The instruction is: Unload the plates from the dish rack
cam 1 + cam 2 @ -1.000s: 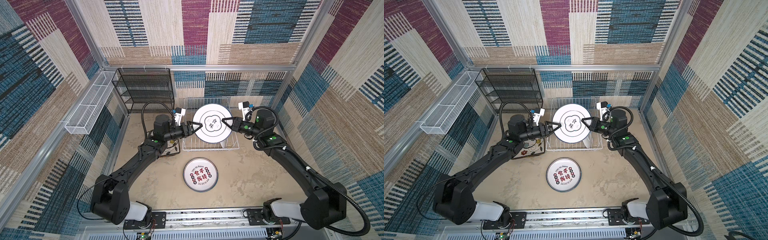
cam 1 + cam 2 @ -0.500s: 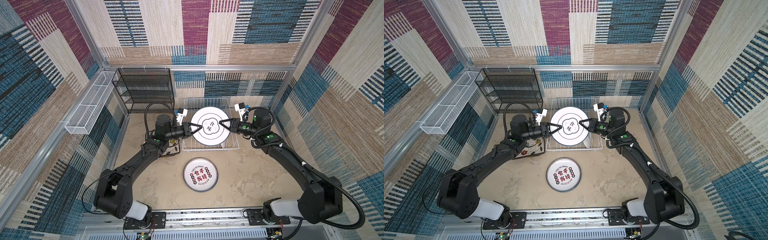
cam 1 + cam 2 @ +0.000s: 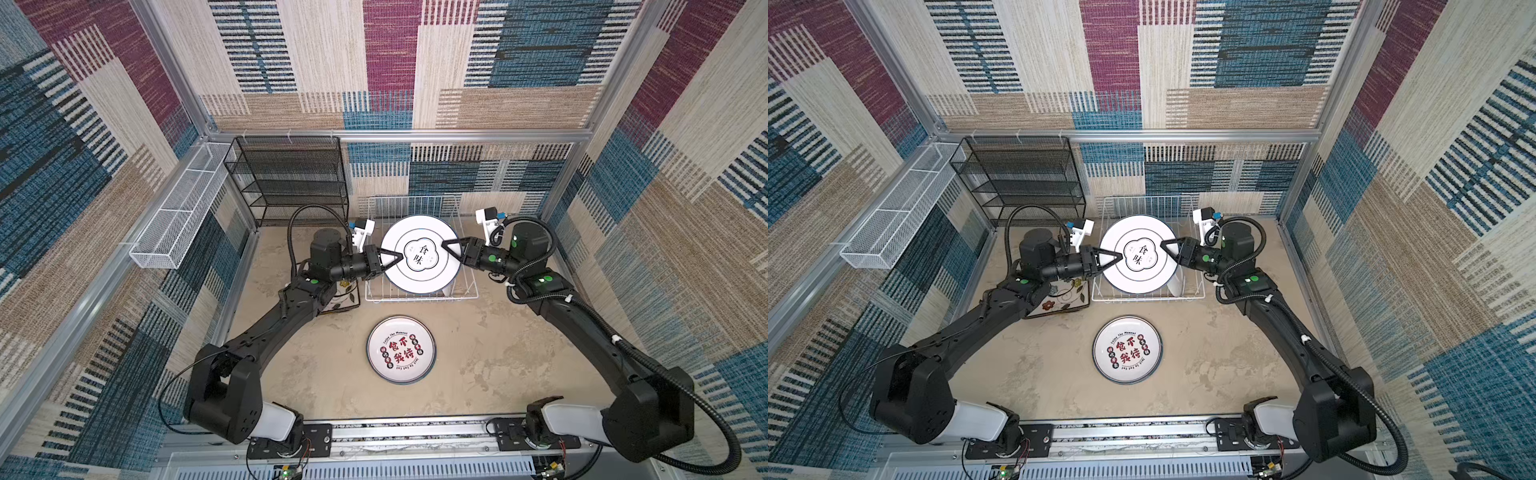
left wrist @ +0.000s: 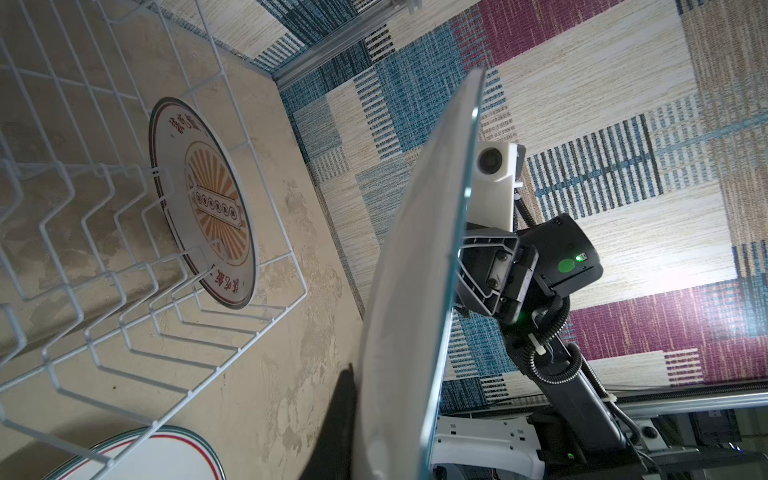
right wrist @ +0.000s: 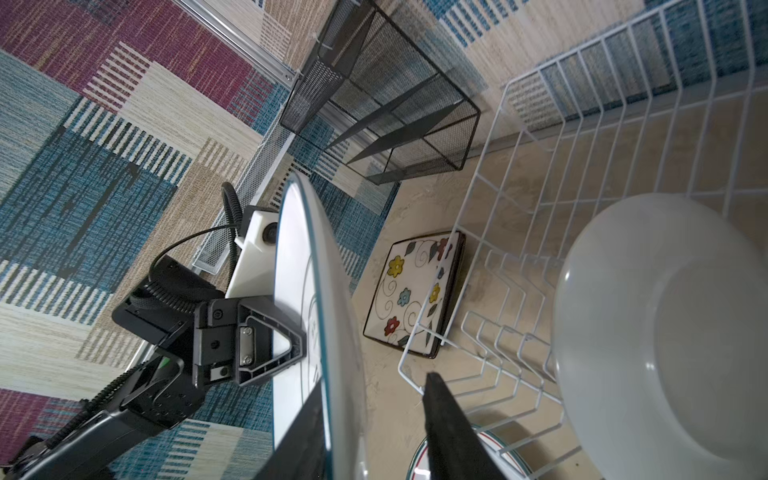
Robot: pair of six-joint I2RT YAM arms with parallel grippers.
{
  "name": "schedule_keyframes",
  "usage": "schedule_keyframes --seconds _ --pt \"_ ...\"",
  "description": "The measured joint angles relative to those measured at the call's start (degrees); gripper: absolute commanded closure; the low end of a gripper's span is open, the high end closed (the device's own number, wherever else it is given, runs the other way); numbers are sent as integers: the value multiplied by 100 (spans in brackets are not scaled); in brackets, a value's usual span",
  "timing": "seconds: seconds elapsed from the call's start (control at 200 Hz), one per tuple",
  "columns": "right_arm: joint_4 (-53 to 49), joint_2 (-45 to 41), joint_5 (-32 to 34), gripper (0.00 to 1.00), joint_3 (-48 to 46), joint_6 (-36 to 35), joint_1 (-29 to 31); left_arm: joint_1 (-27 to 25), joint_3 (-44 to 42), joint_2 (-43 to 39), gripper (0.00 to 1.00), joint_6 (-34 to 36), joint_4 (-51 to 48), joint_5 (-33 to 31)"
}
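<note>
While the left claw (image 3: 397, 259) is pressed tight on one edge of a round white plate (image 3: 419, 274), the right claw (image 3: 445, 246) stands spread at the opposite edge, not pinching it. Between the claws this plate hangs tilted, showing a thin dark rim and black characters. Under both claws sits the wire rack (image 3: 415, 205), where an orange-printed plate (image 4: 216, 199) stands upright. Below the left claw's arm lies a square flowered plate (image 3: 1065, 303). A red-lettered plate (image 3: 401, 349) lies flat on the table (image 3: 478, 353), nearer the robot's base than either claw.
</note>
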Motion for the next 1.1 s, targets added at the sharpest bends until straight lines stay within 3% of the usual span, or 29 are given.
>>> schedule_keyframes --seconds 0.095,0.215,0.25,0.275,0.721,1.097 --pt "-247 -142 337 25 162 -326 0 -2 39 -201 100 33 -339 -157" --pt "-570 -396 787 19 201 -846 0 -2 9 -599 100 125 -870 -431" --pt "-638 -490 911 13 181 -1016 0 -2 -15 -737 100 155 -1032 -514" --pt "-675 -564 997 0 162 -1145 0 -2 -31 -844 100 195 -1158 -573" --pt "-1311 -1386 1650 1 -297 -3519 7 -2 -1045 -2981 100 605 -3595 -1805" --pt "-2022 -2243 1508 1 -719 -5198 184 -13 -1843 -3888 100 610 -4830 -2068"
